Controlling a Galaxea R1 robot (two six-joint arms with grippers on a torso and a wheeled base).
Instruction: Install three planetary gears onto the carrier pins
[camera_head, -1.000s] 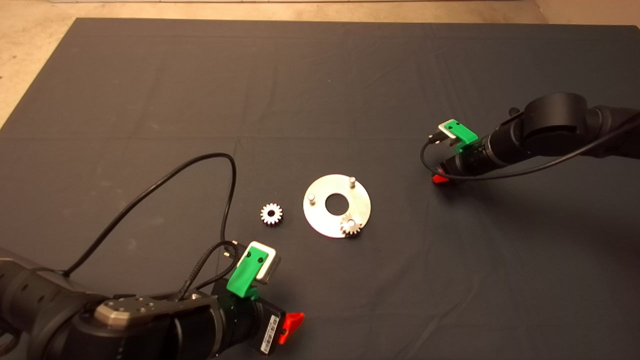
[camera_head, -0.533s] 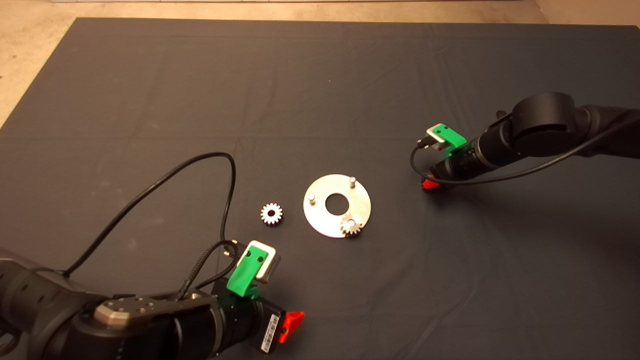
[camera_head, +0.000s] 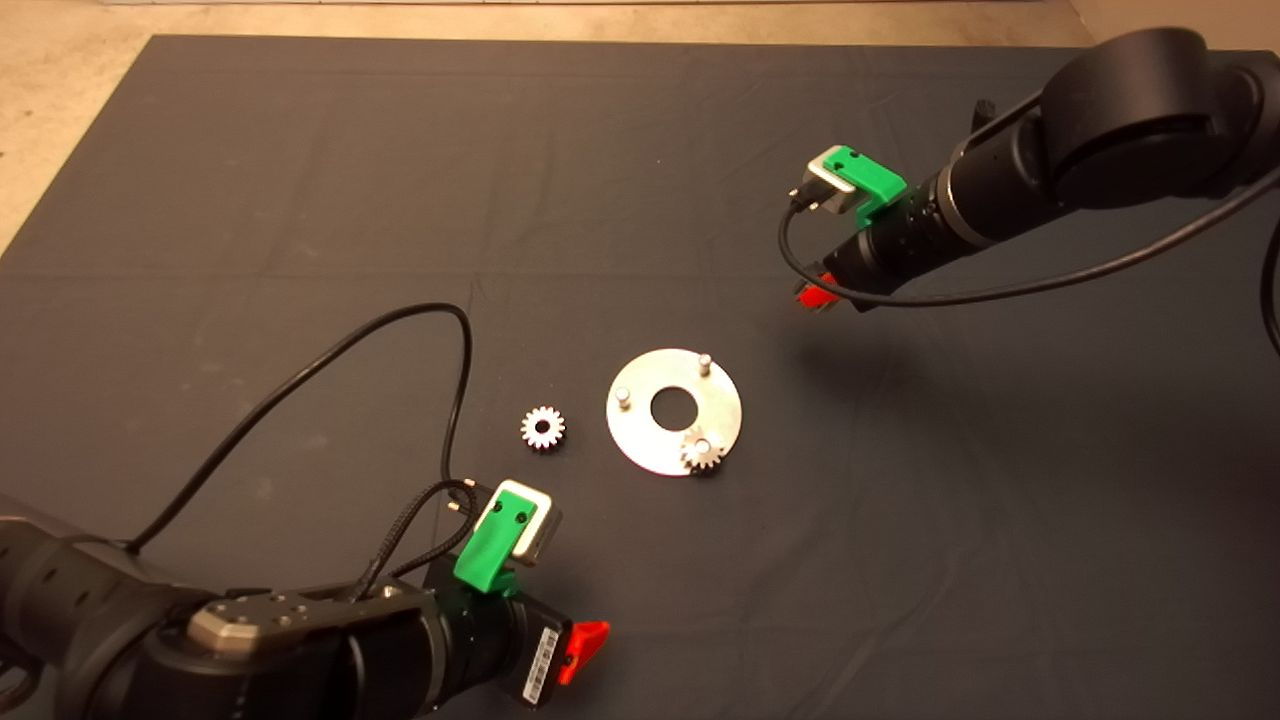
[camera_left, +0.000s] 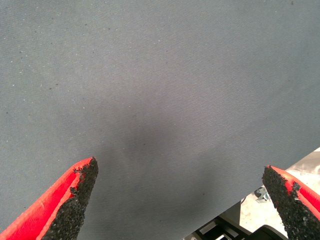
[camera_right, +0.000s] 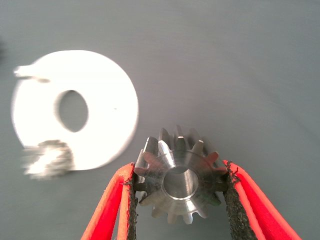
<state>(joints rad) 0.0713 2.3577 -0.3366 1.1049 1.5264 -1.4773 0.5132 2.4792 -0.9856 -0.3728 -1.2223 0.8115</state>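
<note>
The shiny round carrier disc (camera_head: 640, 440) lies mid-mat with a large centre hole. Two bare carrier pins (camera_head: 705, 362) (camera_head: 622, 396) stand on it, and a planetary gear (camera_head: 703, 452) sits on the third pin at its near edge. A bright silver gear (camera_head: 543, 428) lies loose on the mat left of the disc. My right gripper (camera_head: 815, 293) hovers above the mat, right of and beyond the disc, shut on another gear (camera_right: 179, 180); the disc (camera_right: 115, 110) shows beside it in the right wrist view. My left gripper (camera_head: 583, 650) waits open at the near edge.
A black cable (camera_head: 400, 340) loops over the mat left of the loose gear. The mat's near edge and floor (camera_left: 280, 212) show in the left wrist view. Bare floor (camera_head: 60, 120) borders the mat's far left.
My right gripper has lifted off the mat with the gear and swung left, toward the far side of the disc. The left arm, the disc and the other gears have not moved.
</note>
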